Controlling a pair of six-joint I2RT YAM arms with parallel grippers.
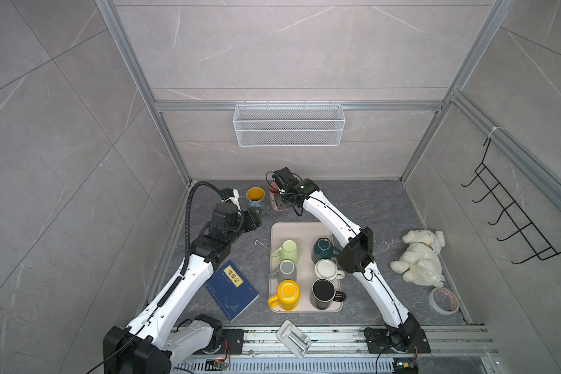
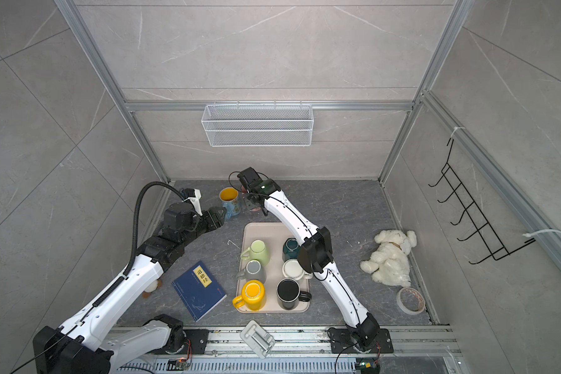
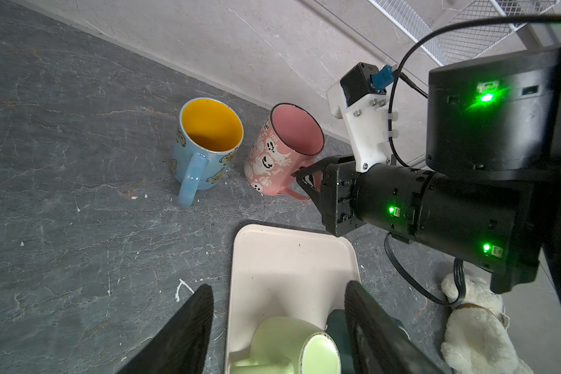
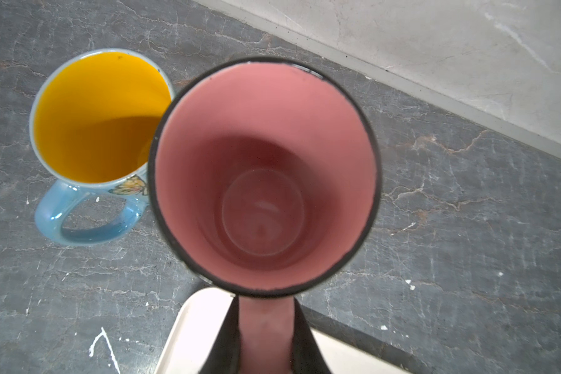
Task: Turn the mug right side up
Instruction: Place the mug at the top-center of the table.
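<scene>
The pink mug [image 3: 284, 145] with little white ghosts is held mouth up above the dark counter [image 1: 370, 207], close to the back wall. It is just beside a blue mug [image 3: 204, 152] that is yellow inside. The right gripper [image 3: 305, 181] has the pink mug by its handle [image 4: 266, 317], with the jaws squeezed onto the handle from both sides. The right arm stretches from the front rail, over the tan tray [image 1: 302, 230], to the back of the counter, and its wrist looks straight down into the mug. The left gripper [image 1: 255, 215] sits near the blue mug with its jaws wide apart and nothing in them. The left arm is bent at the elbow.
</scene>
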